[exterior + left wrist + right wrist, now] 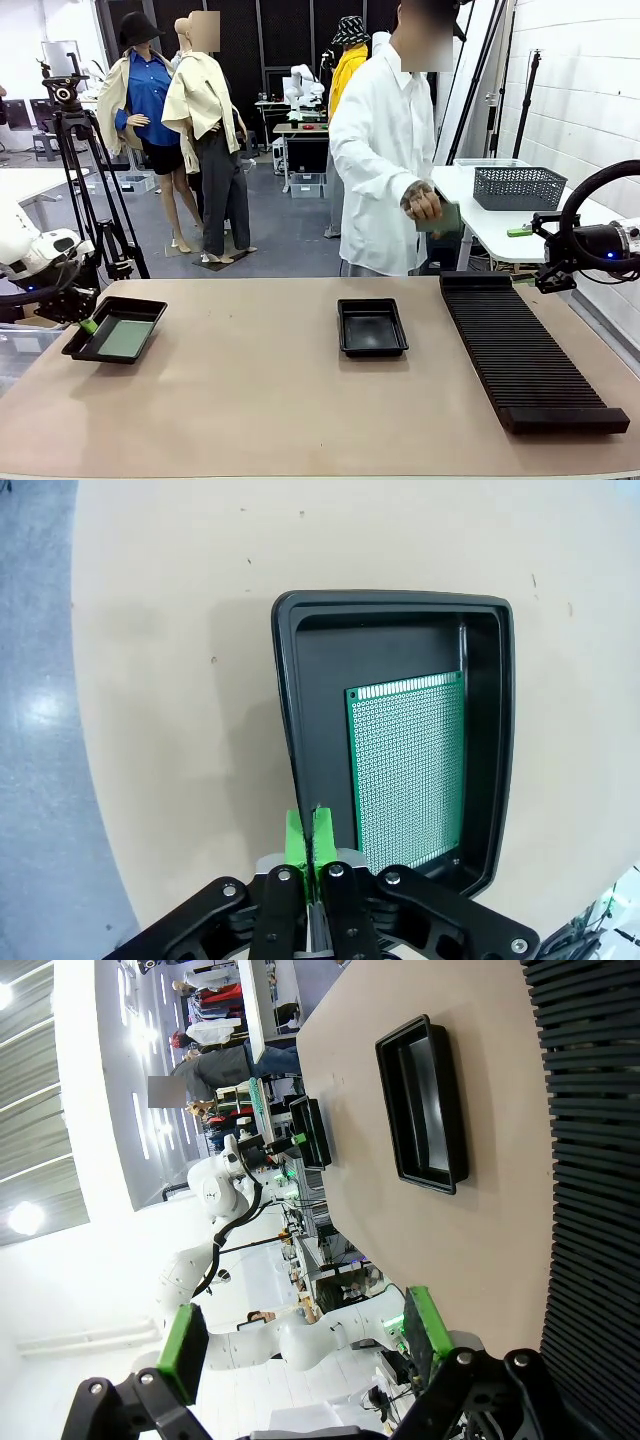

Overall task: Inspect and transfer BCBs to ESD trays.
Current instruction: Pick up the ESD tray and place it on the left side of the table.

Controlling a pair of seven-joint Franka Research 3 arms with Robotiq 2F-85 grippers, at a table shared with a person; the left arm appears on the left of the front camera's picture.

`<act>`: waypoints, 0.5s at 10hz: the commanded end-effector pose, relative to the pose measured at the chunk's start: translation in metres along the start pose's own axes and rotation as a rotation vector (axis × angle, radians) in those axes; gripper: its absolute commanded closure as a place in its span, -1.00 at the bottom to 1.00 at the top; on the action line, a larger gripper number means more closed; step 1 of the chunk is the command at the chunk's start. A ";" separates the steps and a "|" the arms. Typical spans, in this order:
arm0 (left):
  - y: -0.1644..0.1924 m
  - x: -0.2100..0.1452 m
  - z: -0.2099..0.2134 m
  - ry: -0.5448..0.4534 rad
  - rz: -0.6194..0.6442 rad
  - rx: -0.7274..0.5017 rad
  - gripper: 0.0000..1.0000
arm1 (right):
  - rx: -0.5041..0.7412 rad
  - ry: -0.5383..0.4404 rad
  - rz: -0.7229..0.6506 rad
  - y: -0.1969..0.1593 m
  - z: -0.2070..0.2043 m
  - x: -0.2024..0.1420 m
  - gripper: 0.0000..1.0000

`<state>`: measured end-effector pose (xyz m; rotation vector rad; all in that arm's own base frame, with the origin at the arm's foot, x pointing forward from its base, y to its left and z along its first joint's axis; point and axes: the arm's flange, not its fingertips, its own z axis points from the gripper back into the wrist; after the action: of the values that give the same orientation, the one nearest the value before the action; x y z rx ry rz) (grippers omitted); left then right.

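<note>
A green BCB (pixel 125 338) (pixel 405 765) lies flat in the left black ESD tray (pixel 150 312) (pixel 505 730). My left gripper (pixel 88 325) (pixel 307 832) is shut, its tips right at that tray's near rim; whether the rim is pinched between them is not clear. A second ESD tray (pixel 372 348) (pixel 398 1110) sits empty at the table's middle. Across the table a person's hand (pixel 420 203) holds another BCB (pixel 447 218) upright. My right gripper (pixel 530 258) (pixel 300 1335) hovers open and empty above the far end of the rack, its green pads (pixel 185 1345) wide apart.
A long black ribbed rack (pixel 520 350) (pixel 590 1160) fills the table's right side. A grey mesh basket (pixel 518 187) stands on a white table behind it. A camera tripod (pixel 85 180) stands beyond the far left corner. Bare tabletop (pixel 250 400) lies between the trays and along the front.
</note>
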<state>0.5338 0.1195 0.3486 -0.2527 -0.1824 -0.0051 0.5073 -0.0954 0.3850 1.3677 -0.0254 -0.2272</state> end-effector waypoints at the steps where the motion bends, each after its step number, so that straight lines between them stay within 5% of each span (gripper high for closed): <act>1: 0.006 0.004 0.002 -0.001 -0.013 -0.040 1.00 | 0.000 0.005 -0.003 0.002 -0.001 0.001 -1.00; 5: 0.007 0.005 0.003 0.009 -0.018 -0.050 1.00 | 0.000 0.005 -0.003 0.002 -0.001 0.001 -1.00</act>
<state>0.5352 0.1192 0.3488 -0.2605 -0.1721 -0.0078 0.5073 -0.0954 0.3850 1.3677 -0.0254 -0.2272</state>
